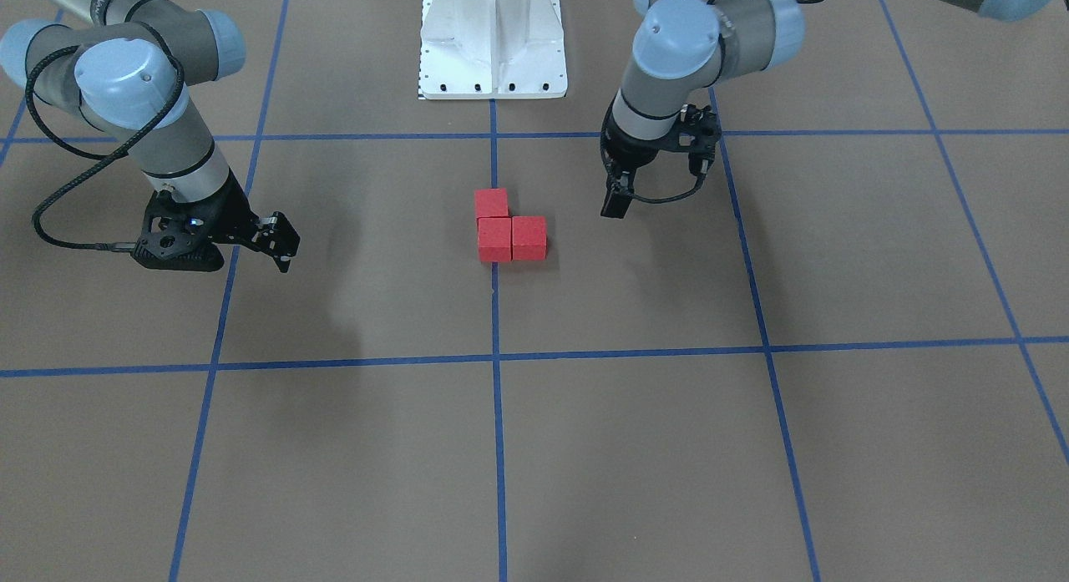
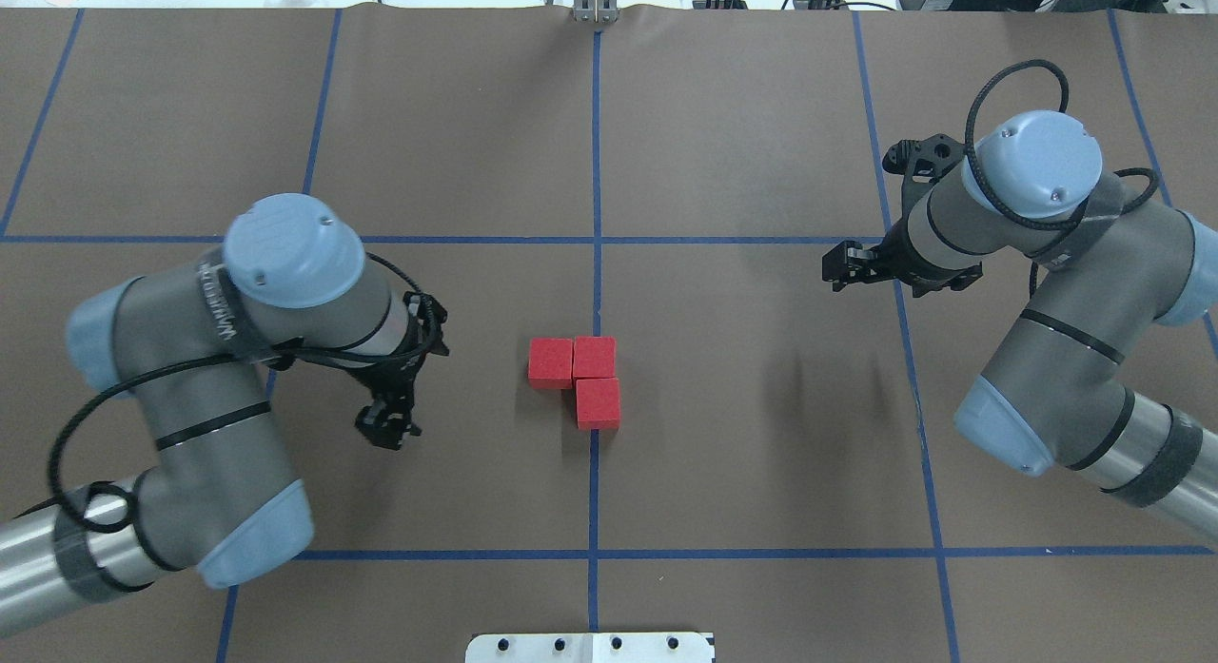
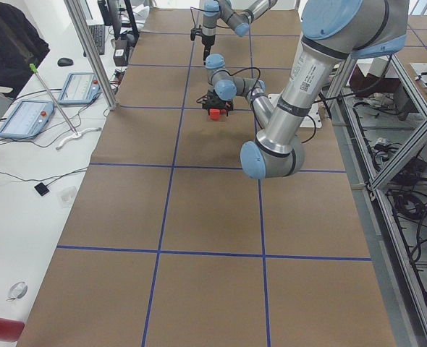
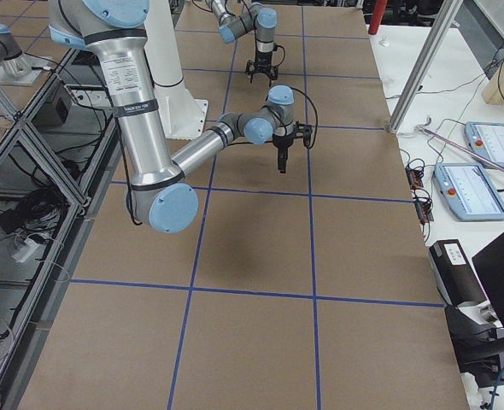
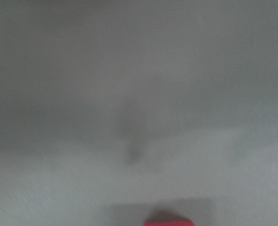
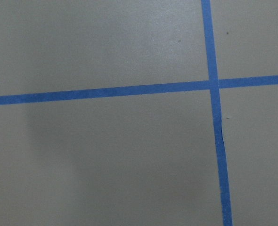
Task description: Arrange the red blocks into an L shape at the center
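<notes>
The three red blocks [image 2: 595,357] lay flat on the worktop [image 2: 761,473] at the center [image 2: 666,359], all touching and forming an L. In the overhead view, two blocks sat side by side in a row across the worktop. The third was tucked against the robot-facing side of the right-hand one. Both legs were two blocks long, so neither axis was the longer. The corner block and the third one sat on the blue tape line [image 2: 596,168], with the open inside of the L facing the robot's left and the robot's base.

The left arm came in bent at the elbow with its wrist turned down, so the left hand [image 2: 385,425] pointed at the worktop. The blocks lay near it, toward the middle, with bare surface between them. Its wrist camera gave only a blur with a red sliver at the bottom edge. I could not tell whether its fingers were together or apart.

The right arm reached in from the other side, and the right hand [image 2: 837,266] tilted toward the centre. It hung near a crossing of tape lines, well apart from the blocks. Its finger gap could not be judged either.
</notes>
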